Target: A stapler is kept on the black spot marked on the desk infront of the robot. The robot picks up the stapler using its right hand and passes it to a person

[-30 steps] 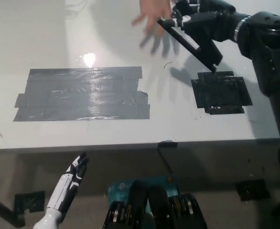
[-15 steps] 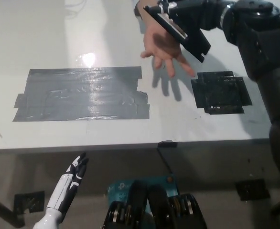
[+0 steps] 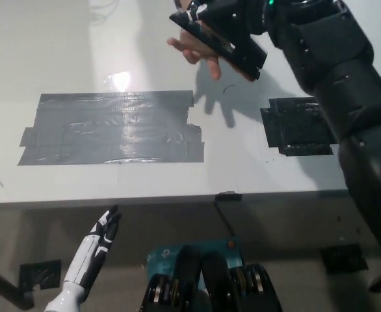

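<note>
Fingers of right hand [image 3: 242, 16] hold stapler [image 3: 220, 44] over person's hand [image 3: 194, 47]; no writing legible.

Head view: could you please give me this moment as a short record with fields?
stapler: black stapler held in the right hand, above the far side of the desk
person: a person's hand under the stapler, touching it
black spot: black tape square, bare
grey patch: grey tape patch on the desk
left hand: left hand resting below the desk edge, open
</note>
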